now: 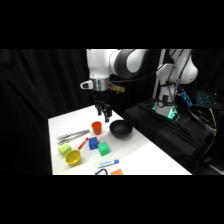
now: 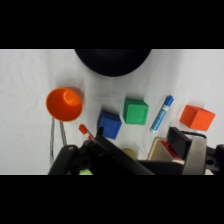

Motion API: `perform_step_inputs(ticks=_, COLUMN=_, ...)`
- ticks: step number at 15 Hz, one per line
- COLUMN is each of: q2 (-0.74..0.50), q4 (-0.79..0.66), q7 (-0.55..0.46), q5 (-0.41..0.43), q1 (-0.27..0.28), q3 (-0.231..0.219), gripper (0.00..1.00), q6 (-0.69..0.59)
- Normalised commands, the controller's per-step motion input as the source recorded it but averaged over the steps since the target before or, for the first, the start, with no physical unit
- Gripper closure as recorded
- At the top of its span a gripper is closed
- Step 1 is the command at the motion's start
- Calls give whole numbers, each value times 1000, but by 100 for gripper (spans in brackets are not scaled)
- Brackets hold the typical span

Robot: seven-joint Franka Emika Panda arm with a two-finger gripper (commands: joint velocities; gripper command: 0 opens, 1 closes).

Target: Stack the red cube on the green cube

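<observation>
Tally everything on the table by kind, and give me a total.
Cubes: 3, red cube, green cube, blue cube
Blocks: 1, lime block
Cups: 2, orange cup, yellow cup
Markers: 2, blue marker, red marker
Bowls: 1, black bowl
Tongs: 1, metal tongs
Other: 1, pale object
Total: 11

Side view: red cube (image 1: 116,172) is running off the bottom edge, only its top showing. Wrist view: my linkage is covering the blue cube's (image 2: 109,124) lower corner; black bowl (image 2: 112,61) is getting clipped at top. Finger gap is fully open.
</observation>
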Motion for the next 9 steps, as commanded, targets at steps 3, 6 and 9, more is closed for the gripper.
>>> perform_step_inputs(ticks=3, q2=-9, q4=8, q7=142, q5=-67, q1=4, q3=33, gripper=0, q6=-8)
perform_step_inputs(ticks=6, q2=18, q4=77, q7=236, q5=-87, q1=41, q3=44, gripper=0, q6=-32)
perform_step_inputs(ticks=9, q2=114, q4=194, q7=323, q5=-153, q1=78, q3=45, gripper=0, q6=-45)
